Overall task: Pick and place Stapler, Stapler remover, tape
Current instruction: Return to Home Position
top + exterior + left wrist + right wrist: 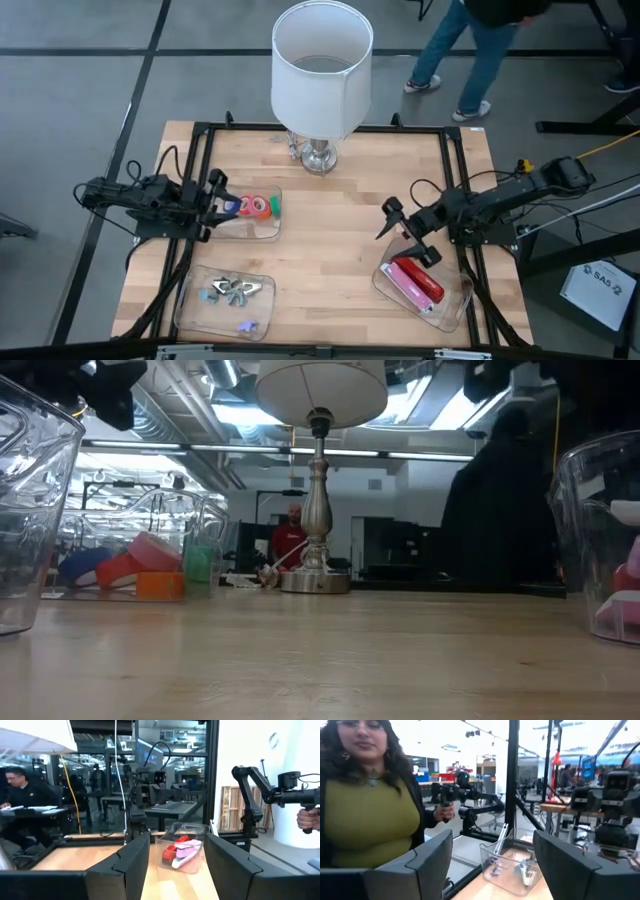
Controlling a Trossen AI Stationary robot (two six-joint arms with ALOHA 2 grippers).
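Left gripper (212, 206): fingers part open, empty, touching nothing. Tape rolls (256, 207) in tape bin (268, 236) just ahead of its tips. Staple removers (232, 291) off to its side. Right gripper (405, 233): part open, empty; staplers (416, 283) just beside it.

Pale wood table (330, 240), clear plastic bins (225, 305)

My overhead camera looks straight down on the whole table (330, 230), lamp (322, 70) at its far edge; my low camera sits at tabletop height, facing that lamp head-on. My wrist cameras look level across the table in front of the lamp, left toward the stapler bin (192, 826), right toward what seems the staple-remover bin (510, 857).
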